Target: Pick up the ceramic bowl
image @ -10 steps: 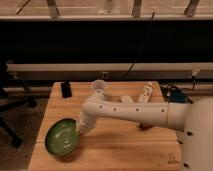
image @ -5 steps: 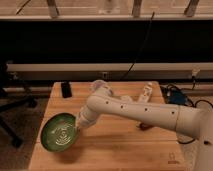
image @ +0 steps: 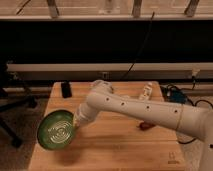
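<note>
A wooden table [image: 125,145] fills the lower part of the scene, its light plank top running from left to right, with a dark wall and a pale horizontal rail behind it on the far side.

A white robot arm [image: 145,107] reaches across the table from the right edge toward the left. Small dark dots mark its casing along the length. Its elbow rises near the far middle of the table, and the forearm slopes down to the near left.

The ceramic bowl [image: 57,130] is held up above the near left part of the table. It is wide, shallow, round and green, with pale concentric rings inside. It is tilted, so its inside faces the camera, and its left side reaches past the table's left edge.

The gripper [image: 77,121] is at the end of the arm, against the bowl's right rim. Its fingers are pinched narrowly onto that rim, holding the bowl.

A black office chair [image: 12,107] stands on the floor to the left of the table, only partly in view.

A pale, bottle-like object [image: 146,91] lies near the far right of the table, behind the arm; what it is cannot be told exactly.

A small dark rectangular object [image: 65,89] rests near the far left edge of the table.

A small reddish item [image: 145,126] lies on the table just below the arm, right of centre.
</note>
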